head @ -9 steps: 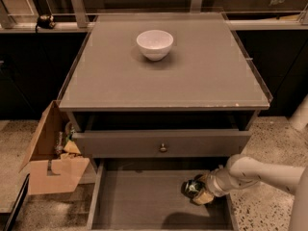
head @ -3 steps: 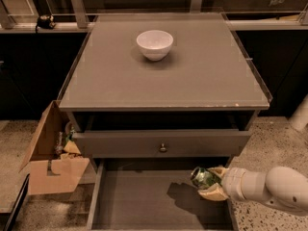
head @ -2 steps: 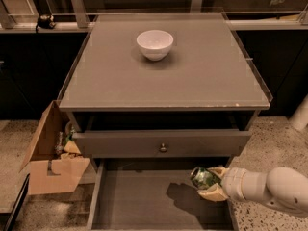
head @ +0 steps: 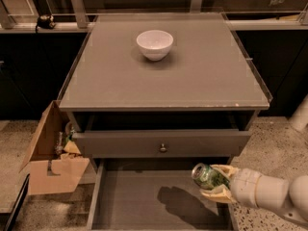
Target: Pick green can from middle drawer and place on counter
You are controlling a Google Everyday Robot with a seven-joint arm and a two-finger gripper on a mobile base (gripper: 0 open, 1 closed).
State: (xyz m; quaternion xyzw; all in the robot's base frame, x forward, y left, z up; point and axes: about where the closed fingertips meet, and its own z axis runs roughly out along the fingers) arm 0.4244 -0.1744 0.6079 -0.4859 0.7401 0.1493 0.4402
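My gripper (head: 214, 181) reaches in from the lower right and is shut on the green can (head: 207, 176), holding it on its side in the air above the right part of the open middle drawer (head: 139, 201). The can's shadow falls on the drawer's bare floor. The counter (head: 192, 76) lies above and behind, flat and grey-brown.
A white bowl (head: 155, 44) stands on the counter's far middle. A drawer with a small round knob (head: 163, 148) is slightly open above the middle drawer. An open cardboard box (head: 50, 155) with scraps sits on the speckled floor at left.
The gripper has lifted the can from the drawer floor and now holds it higher, near the right side wall. Over the last second it has clearly moved.
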